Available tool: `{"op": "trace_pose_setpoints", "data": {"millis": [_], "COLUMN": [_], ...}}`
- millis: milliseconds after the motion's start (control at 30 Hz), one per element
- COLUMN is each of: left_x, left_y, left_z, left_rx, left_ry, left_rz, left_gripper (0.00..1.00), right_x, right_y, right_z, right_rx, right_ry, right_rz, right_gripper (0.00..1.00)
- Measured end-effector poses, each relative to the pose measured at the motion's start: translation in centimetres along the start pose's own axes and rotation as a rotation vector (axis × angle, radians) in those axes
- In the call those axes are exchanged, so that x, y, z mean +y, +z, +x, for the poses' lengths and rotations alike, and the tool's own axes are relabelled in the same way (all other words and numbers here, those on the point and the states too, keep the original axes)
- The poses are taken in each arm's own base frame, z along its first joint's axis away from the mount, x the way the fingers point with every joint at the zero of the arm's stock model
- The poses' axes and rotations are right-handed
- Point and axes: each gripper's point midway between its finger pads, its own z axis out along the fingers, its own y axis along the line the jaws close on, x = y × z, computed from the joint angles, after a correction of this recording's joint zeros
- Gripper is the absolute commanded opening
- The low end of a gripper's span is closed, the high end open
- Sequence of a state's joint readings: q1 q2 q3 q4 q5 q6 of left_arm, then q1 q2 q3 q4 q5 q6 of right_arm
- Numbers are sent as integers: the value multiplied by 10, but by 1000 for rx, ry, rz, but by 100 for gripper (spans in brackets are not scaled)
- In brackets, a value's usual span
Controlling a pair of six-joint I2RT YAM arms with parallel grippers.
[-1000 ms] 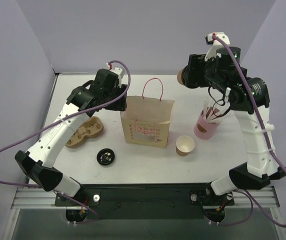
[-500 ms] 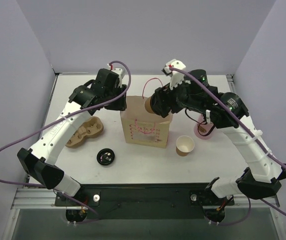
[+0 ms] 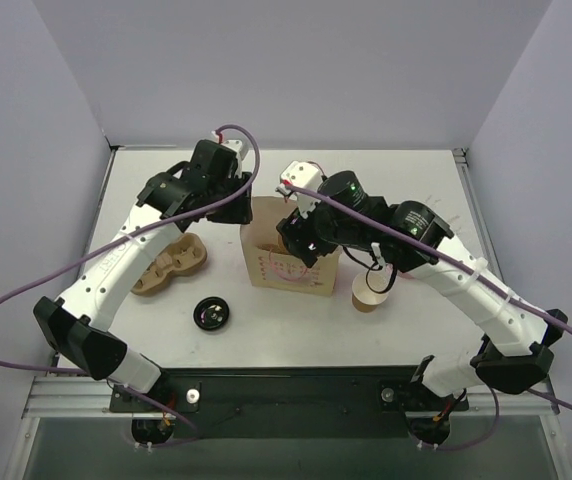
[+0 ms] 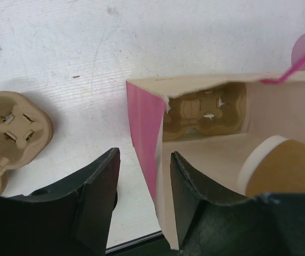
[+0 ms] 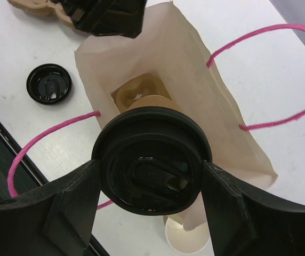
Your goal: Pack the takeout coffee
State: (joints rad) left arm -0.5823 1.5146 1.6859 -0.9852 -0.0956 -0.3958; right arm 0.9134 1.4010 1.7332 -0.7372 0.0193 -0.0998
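Right gripper [image 5: 150, 186] is clamped on the takeout coffee [image 5: 151, 154], fingers either side of the lid, cup at the open paper bag's [image 5: 195, 80] mouth. Left gripper [image 4: 144, 156] has its jaws apart, straddling the bag's side wall.

The takeout coffee [image 5: 151, 160], a small brown kraft cup [image 4: 286, 170] sealed with a round black lid, hangs tilted well over. The right gripper [image 5: 151, 176] pinches its lid at 3 and 9 o'clock, at the open paper bag's [image 5: 195, 69] mouth, toward the opening's 6 o'clock end.
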Motion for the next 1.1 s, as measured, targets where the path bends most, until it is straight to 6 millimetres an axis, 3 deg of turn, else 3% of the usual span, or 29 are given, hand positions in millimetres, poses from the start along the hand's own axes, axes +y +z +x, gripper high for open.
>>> {"op": "trace_pose_setpoints", "data": {"millis": [200, 567, 667, 767, 800, 833, 900, 1000, 1100], "left_x": [0, 0, -1, -3, -4, -5, -9, -17, -23], "left_y": [-8, -15, -14, -13, -13, -14, -14, -14, -13], "left_z": [2, 30, 29, 24, 23, 23, 22, 19, 19], "left_rx": [-10, 23, 19, 0, -3, -4, -8, -33, -69], "left_ry": [-12, -9, -7, -4, -2, 1, 5, 18, 55], "left_rz": [17, 70, 76, 86, 91, 98, 117, 169, 226], "left_gripper": [49, 46, 44, 31, 19, 13, 6, 0, 0], "right_x": [19, 31, 35, 39, 40, 41, 42, 40, 30], "right_y": [1, 2, 3, 3, 3, 3, 3, 3, 2], "right_z": [6, 13, 15, 18, 18, 19, 20, 20, 17], "right_rx": [16, 34, 41, 46, 46, 47, 49, 49, 47], "right_ry": [-59, -114, -130, -142, -145, -146, -148, -152, -177], "right_rz": [-1, 36, 40, 43, 43, 44, 48, 67, 116], "right_gripper": [51, 50, 51, 50, 51, 50, 50, 50, 50]}}
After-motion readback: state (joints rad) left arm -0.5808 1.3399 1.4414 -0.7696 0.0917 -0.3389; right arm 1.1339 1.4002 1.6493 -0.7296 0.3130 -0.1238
